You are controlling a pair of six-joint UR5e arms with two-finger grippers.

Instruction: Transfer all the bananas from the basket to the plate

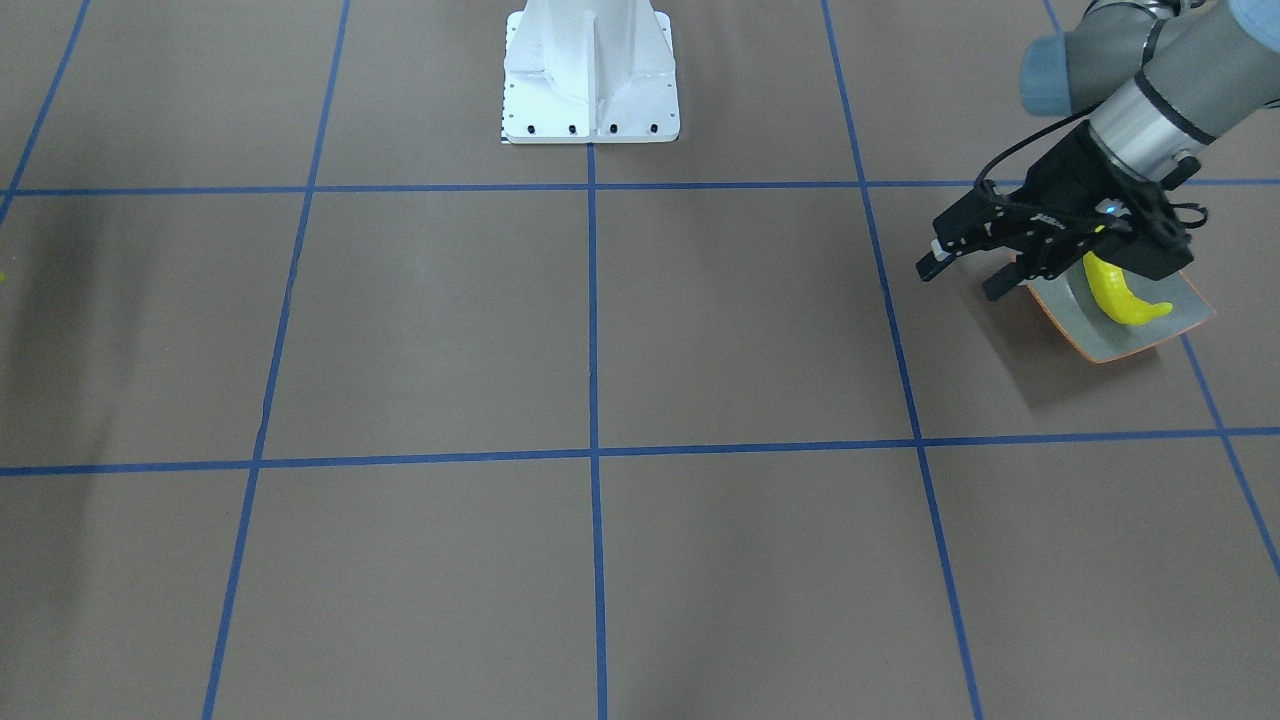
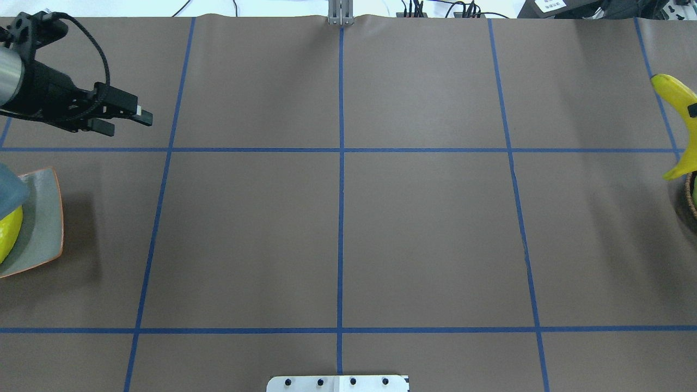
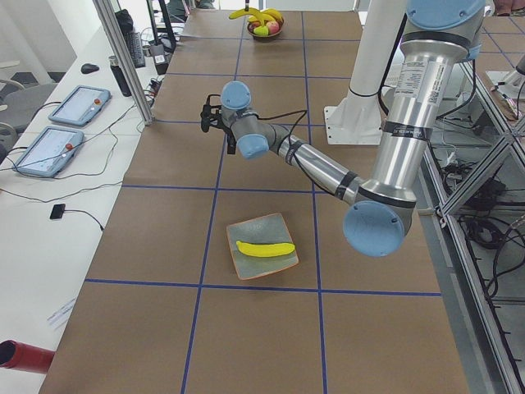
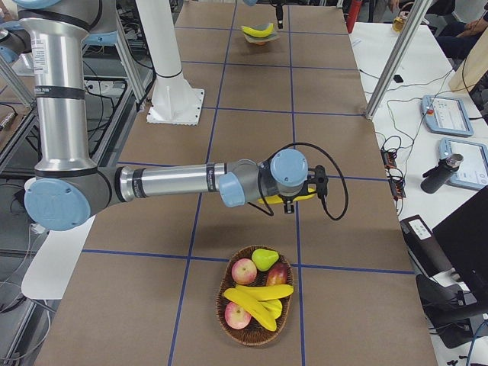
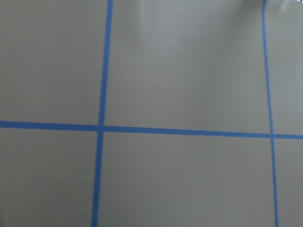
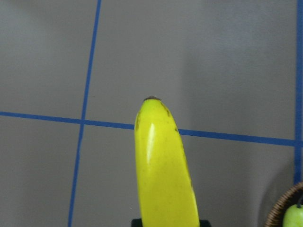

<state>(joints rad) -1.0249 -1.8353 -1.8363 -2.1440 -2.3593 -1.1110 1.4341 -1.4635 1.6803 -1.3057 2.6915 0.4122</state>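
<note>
At the table's (image 2: 425,228) 9 o'clock edge from overhead: one banana (image 1: 1115,295) on the plate (image 1: 1095,335).
Left gripper (image 1: 960,272) hovers at 10 o'clock, fingers apart, empty; right gripper (image 4: 286,203), at 3 o'clock, is clamped on a second banana (image 2: 678,122), at the basket's (image 4: 259,338) 12 o'clock.

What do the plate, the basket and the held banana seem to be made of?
The plate looks like glazed ceramic: glossy grey-green, thin orange rim. The basket seems woven wicker: brown plaited strands at its rim. The banana may be plastic: even yellow, hard shine; real fruit cannot be excluded.
</note>
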